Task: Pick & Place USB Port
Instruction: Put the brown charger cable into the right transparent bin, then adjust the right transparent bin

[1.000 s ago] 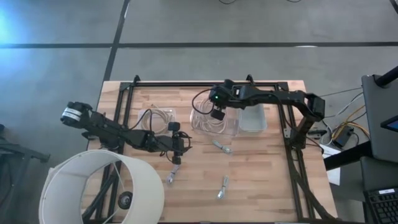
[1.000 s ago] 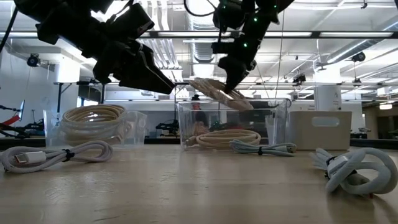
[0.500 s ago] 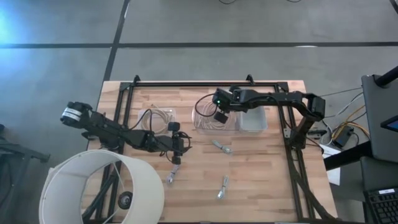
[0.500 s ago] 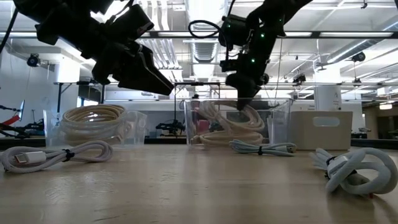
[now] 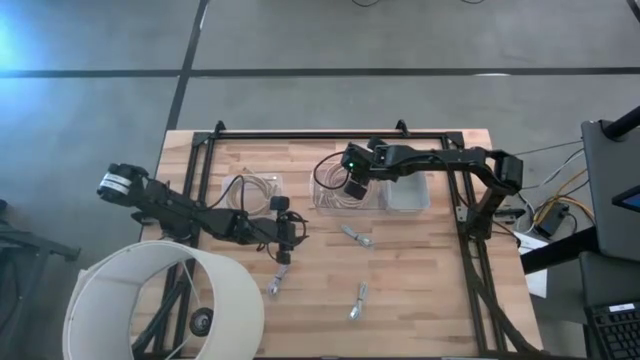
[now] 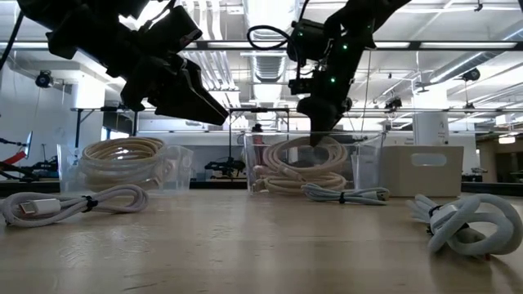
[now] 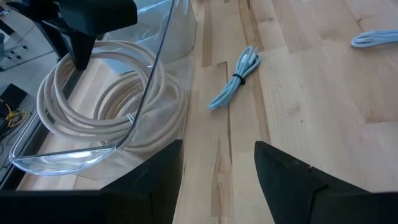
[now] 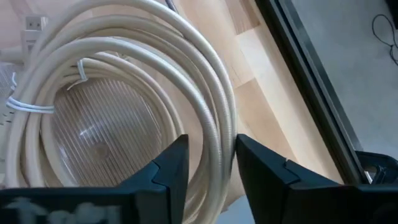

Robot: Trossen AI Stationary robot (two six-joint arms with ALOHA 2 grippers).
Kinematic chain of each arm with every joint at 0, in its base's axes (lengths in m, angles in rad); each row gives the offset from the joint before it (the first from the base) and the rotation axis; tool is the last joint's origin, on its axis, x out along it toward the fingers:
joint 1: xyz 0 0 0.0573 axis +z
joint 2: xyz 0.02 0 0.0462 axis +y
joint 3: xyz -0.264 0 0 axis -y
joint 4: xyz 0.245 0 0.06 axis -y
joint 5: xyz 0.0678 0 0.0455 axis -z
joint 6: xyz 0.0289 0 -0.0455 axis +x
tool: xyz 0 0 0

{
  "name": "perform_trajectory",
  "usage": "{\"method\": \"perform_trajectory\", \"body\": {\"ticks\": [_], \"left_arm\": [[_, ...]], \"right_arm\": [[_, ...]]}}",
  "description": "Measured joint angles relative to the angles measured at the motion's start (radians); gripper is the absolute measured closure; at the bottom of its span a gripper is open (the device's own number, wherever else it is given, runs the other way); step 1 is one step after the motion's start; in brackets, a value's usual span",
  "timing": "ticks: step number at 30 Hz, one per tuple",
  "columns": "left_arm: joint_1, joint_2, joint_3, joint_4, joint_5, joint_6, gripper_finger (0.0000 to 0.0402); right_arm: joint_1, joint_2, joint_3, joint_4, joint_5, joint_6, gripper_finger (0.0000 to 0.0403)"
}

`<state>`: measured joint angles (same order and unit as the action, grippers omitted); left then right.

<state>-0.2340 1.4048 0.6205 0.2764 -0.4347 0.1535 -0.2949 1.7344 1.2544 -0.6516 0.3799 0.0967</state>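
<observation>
A coil of cream USB cable (image 8: 124,93) leans tilted on another coil in the middle clear bin (image 5: 345,197). My right gripper (image 8: 211,171) stands open just above it inside the bin, one finger on either side of the coil's outer strands (image 8: 219,134); the low view shows it (image 6: 321,122) over the coil (image 6: 306,167). My left gripper (image 7: 217,168) hovers open over bare wood near the table's middle (image 5: 285,240), with nothing between its fingers.
A second clear bin (image 5: 250,190) at the left holds another cream coil. A white bin (image 5: 407,190) stands right of the middle bin. Three bundled pale cables lie loose on the wood (image 5: 357,236) (image 5: 275,283) (image 5: 358,303). A black frame rail (image 5: 340,133) runs along the far edge.
My right gripper has come down into the middle clear bin with the cream coil, moving a little toward the near edge. The coil hung tilted below the fingers a second ago; it has since dropped and now leans tilted on another coil in the bin.
</observation>
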Motion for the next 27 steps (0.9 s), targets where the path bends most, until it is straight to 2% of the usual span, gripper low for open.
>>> {"method": "perform_trajectory", "body": {"ticks": [11,18,21,27], "left_arm": [[0.000,0.000,0.000,0.000,0.000,0.000,0.0200],[0.000,0.000,0.000,-0.001,0.000,0.000,0.0200],[0.000,0.000,0.000,-0.002,0.000,0.000,0.0200],[0.000,0.000,0.000,-0.001,0.000,0.000,0.0200]], "right_arm": [[0.079,-0.013,0.090,-0.172,0.004,0.016,0.0244],[0.197,-0.043,0.109,-0.209,0.008,0.038,0.0242],[0.250,-0.063,0.108,-0.212,0.004,0.095,0.0241],[0.301,-0.071,0.102,-0.234,0.077,0.131,0.0243]]}}
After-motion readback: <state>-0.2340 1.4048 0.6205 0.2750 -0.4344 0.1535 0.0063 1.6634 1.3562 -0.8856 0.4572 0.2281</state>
